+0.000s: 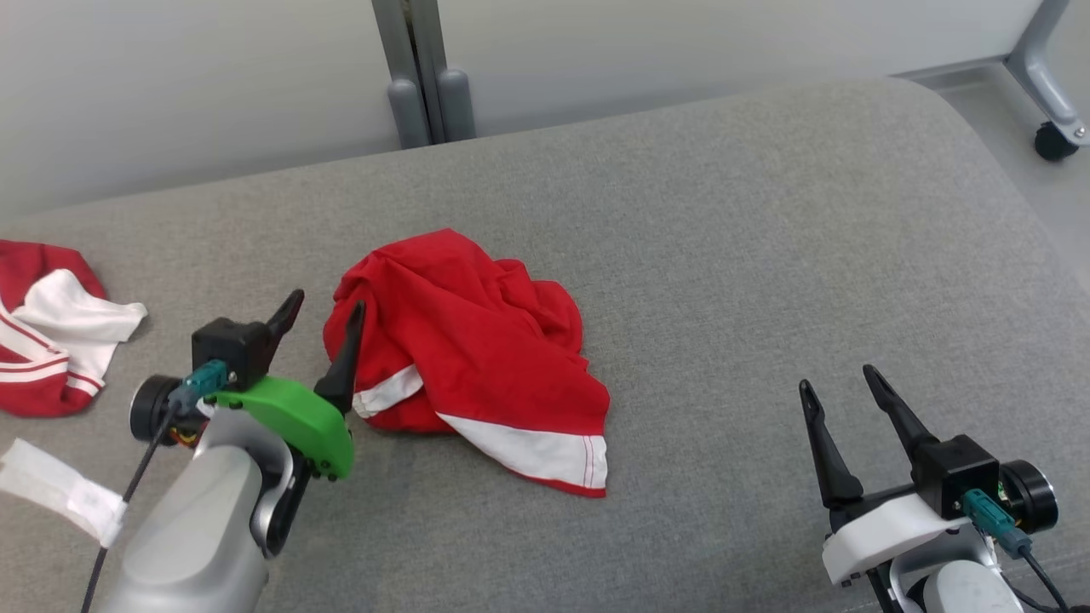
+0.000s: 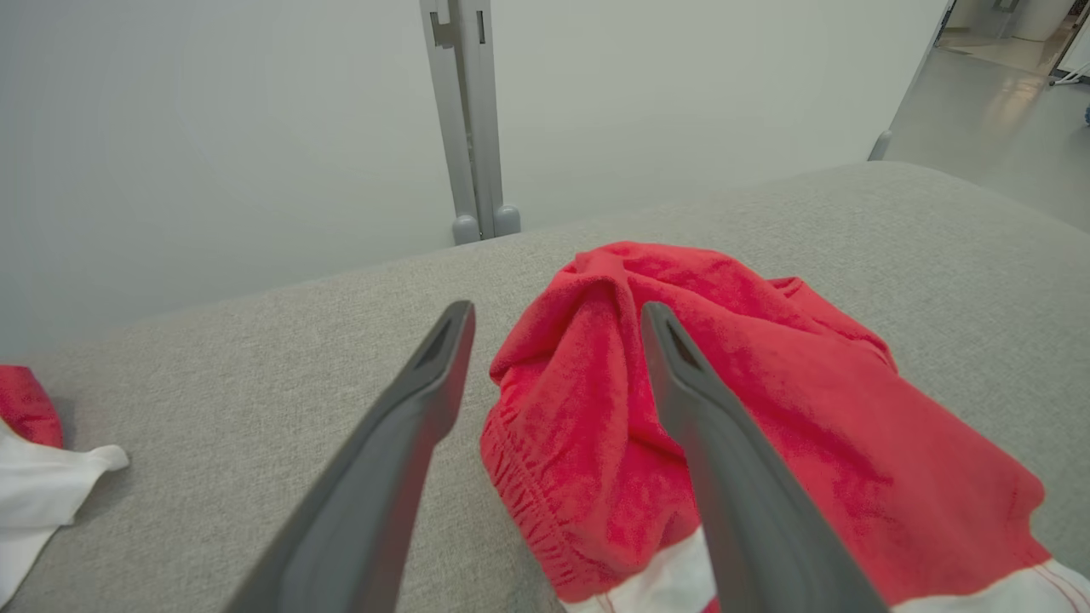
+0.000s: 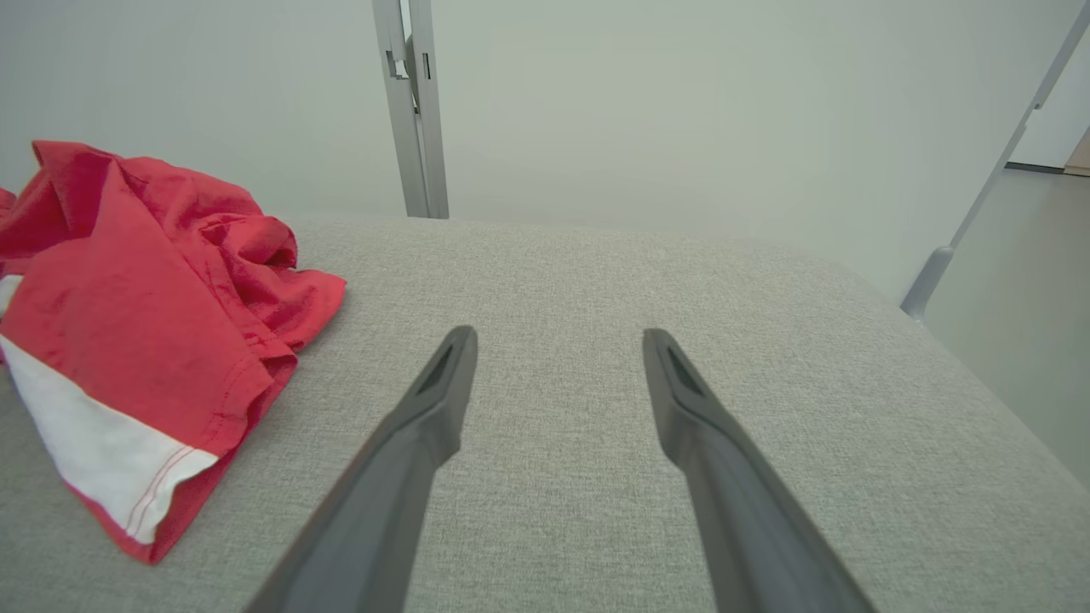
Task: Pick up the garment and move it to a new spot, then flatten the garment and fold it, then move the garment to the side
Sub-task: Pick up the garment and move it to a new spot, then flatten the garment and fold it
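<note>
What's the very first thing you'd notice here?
A crumpled red garment with white bands lies in the middle of the grey padded surface. The left jaws stand open right at its left edge. Another red-and-white garment lies at the far left.

Your left gripper [image 1: 329, 300] had a green bracket [image 1: 294, 417], your right gripper [image 1: 834, 377] a white bracket [image 1: 886, 528], and both had dark pointed fingers [image 1: 345, 358], teal plugs [image 1: 200, 380] and black cables [image 1: 136, 481].

Red, white-banded garment [image 1: 477, 340]; grey cushion [image 1: 766, 255]
</note>
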Tool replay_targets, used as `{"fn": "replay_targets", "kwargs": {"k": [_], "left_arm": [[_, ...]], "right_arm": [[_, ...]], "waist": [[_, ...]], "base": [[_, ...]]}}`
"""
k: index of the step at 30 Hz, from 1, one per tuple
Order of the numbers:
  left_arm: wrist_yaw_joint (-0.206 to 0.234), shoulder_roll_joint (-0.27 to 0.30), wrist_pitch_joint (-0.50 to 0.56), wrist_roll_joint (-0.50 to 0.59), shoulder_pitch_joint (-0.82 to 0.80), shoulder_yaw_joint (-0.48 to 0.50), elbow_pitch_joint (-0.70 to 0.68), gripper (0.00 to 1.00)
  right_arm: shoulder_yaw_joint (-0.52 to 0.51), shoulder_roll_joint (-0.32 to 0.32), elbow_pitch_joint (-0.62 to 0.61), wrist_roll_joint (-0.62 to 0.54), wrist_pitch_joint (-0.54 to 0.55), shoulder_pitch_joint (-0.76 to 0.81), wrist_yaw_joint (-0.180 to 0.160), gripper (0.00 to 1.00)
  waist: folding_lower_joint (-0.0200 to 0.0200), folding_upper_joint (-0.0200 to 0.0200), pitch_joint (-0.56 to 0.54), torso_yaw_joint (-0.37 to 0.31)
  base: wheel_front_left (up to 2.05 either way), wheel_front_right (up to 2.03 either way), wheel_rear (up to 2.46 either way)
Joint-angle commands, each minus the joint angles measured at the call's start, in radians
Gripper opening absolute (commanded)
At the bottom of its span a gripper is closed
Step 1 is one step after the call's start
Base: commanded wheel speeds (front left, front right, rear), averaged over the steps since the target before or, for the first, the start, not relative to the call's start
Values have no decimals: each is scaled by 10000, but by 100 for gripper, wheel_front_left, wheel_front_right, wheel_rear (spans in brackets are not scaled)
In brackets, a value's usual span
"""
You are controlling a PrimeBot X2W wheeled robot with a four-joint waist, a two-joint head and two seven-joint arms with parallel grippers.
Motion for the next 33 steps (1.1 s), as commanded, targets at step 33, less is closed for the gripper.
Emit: {"fn": "replay_targets", "kwargs": {"k": [33], "left_arm": [[122, -2424, -7, 2584, 6795, 4923, -4626, 100]], "right_arm": [[335, -37, 279, 563, -3, 985, -10, 100]], "waist": [[0, 0, -1598, 496]], "base": [[0, 0, 0]]}}
